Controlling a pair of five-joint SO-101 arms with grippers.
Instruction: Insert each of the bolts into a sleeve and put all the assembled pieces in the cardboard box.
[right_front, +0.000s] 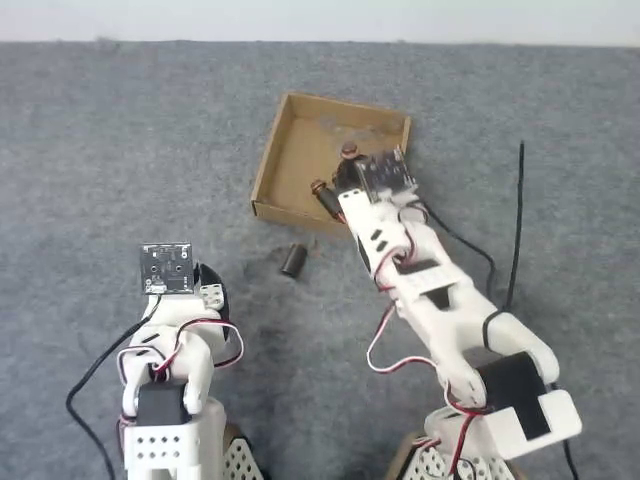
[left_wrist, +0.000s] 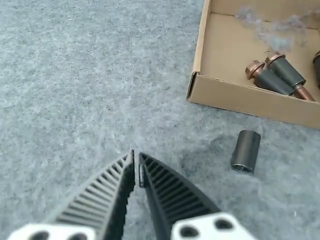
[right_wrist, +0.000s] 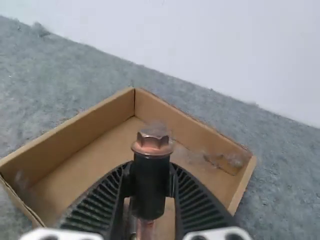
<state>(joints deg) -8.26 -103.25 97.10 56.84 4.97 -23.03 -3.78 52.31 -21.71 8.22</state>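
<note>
Copper-headed bolt (right_wrist: 152, 141) seated in a dark sleeve (right_wrist: 149, 192), held upright: the right pincer (right_wrist: 149, 172) is clamped on the sleeve above the cardboard box (right_wrist: 75, 135), with the right arm stretched forward. Two finished pieces (left_wrist: 274, 76) lie inside the box. A loose sleeve (left_wrist: 245, 151) lies on the grey carpet (left_wrist: 75, 75) just outside the box. The left pincer (left_wrist: 136, 159) is closed almost tip to tip and holds nothing, its arm folded back.

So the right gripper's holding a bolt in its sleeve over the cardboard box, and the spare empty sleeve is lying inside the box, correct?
Not quite. The empty sleeve lies on the carpet outside the cardboard box, just off its wall, as the left wrist view shows. The right gripper does hold a sleeved bolt over the box.
</note>
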